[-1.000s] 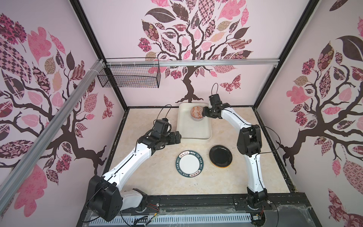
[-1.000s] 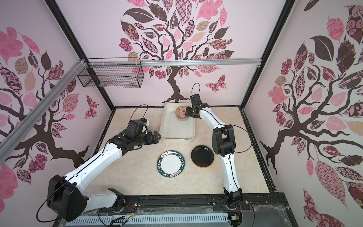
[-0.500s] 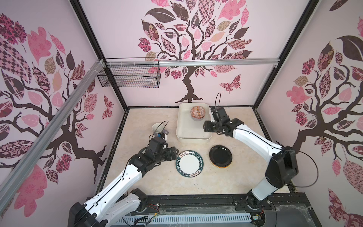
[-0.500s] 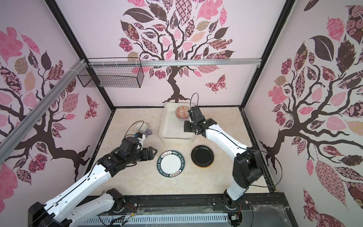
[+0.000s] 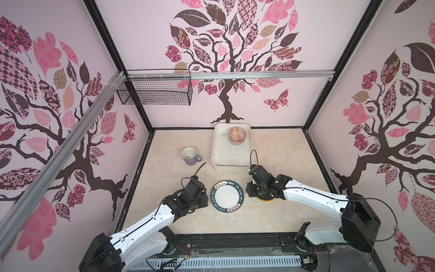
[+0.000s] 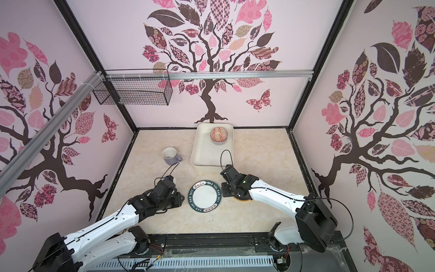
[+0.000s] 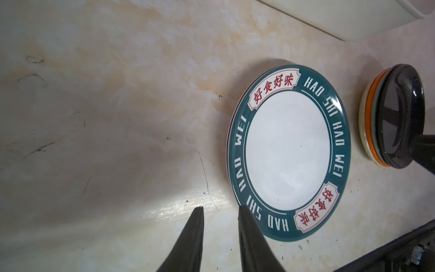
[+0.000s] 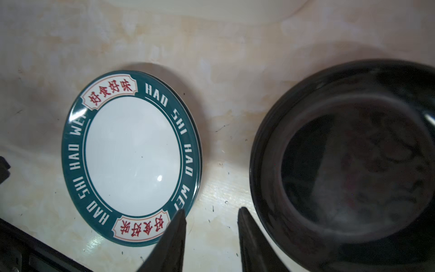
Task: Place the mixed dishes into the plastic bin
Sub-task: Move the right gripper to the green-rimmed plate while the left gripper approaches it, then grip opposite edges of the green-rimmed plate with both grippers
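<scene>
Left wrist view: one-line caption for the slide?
Left gripper, jaws apart and empty, over bare tabletop beside the green-rimmed HAO SHI HAO WEI plate; black-topped plate stack beyond.

Only a narrow strip of bare table (image 8: 221, 153) separates the green-rimmed plate (image 8: 131, 155) from the black-topped plate stack (image 8: 348, 164).

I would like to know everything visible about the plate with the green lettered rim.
The plate with the green lettered rim is round, glossy and ceramic-looking: white centre, dark green band with white letters HAO SHI HAO WEI, two cream panels of red Chinese characters. It lies flat, face up, empty, on the table, between the left gripper and the right gripper; neither holds it. A thin second rim under its edge suggests another plate beneath.
</scene>
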